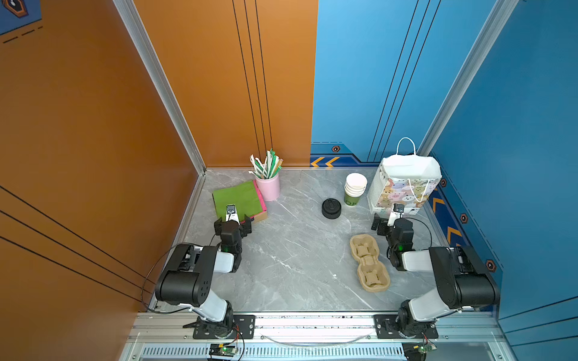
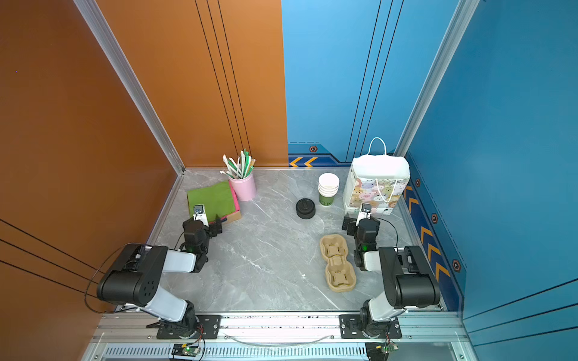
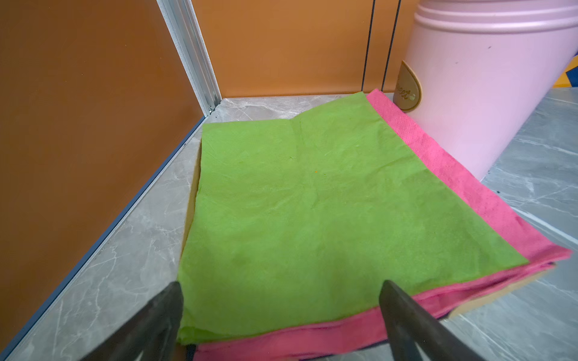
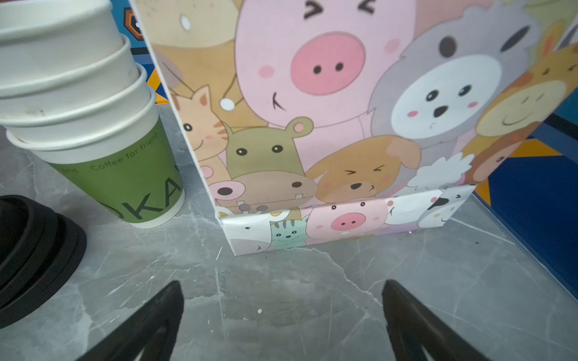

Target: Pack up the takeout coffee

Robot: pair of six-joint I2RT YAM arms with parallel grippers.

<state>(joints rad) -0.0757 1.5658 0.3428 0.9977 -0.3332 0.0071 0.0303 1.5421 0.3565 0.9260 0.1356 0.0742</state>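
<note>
Plainly, the grey marble table (image 1: 291,250) is left bare through its middle, and the supplies are ranged along its far edge, presumably so that working room is spared. At the far right corner a cartoon-printed paper bag (image 1: 403,184) is stood upright with its mouth open upward, a pose judged to let a cup be lowered straight in. At the far left a pile of green and pink napkins (image 1: 239,198) is laid flat. Near the right arm (image 1: 450,275) a two-well pulp cup carrier (image 1: 369,262) is laid flat, wells up, its long axis running from near to far. Just beside the napkins a pink holder (image 1: 268,187) is filled with wrapped straws (image 1: 267,164). A stack of lidless cups (image 1: 355,187), green at the bottom, is set just beside the bag, and black lids (image 1: 331,208), seemingly nested, are set near it.

The left gripper (image 3: 281,284) is held wide at the napkins' near edge, and the right gripper (image 4: 281,283) is held wide over bare table before the bag; nothing is gripped by either.

The takeout coffee is not found in any view. No lidded white cup is shown, so its place, its heading and the lie of its long axis cannot be told.
</note>
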